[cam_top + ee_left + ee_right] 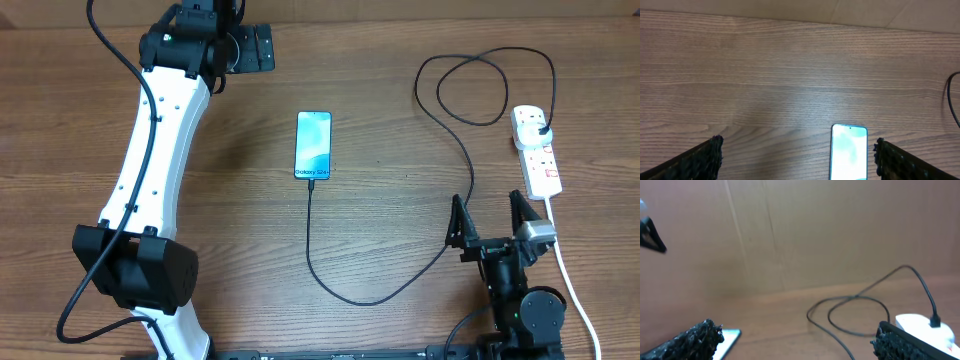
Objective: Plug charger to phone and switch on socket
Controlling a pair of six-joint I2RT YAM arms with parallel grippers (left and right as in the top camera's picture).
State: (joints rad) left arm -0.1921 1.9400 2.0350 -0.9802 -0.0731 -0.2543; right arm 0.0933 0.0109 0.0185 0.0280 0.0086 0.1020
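Observation:
The phone point(313, 146) lies screen up at the table's middle, with its blue screen lit. The charger's thin black cable point(370, 300) runs from the phone's lower edge, curves right and loops at the back right. Its black plug point(540, 128) sits in the white charger on the socket strip point(537, 160). My right gripper point(489, 218) is open and empty, just left of the strip's near end. My left gripper point(252, 48) is at the back left, open and empty in the left wrist view point(797, 150), with the phone point(849, 152) ahead of it. The right wrist view point(797, 335) shows the cable point(855, 300), the strip point(920, 325) and the phone's corner point(727, 337).
The strip's thick white cord point(572, 285) runs down the right side toward the front edge, past the right arm's base point(530, 310). The left arm point(160, 150) stretches along the left side of the wooden table point(400, 100). A cardboard wall point(815, 230) stands behind.

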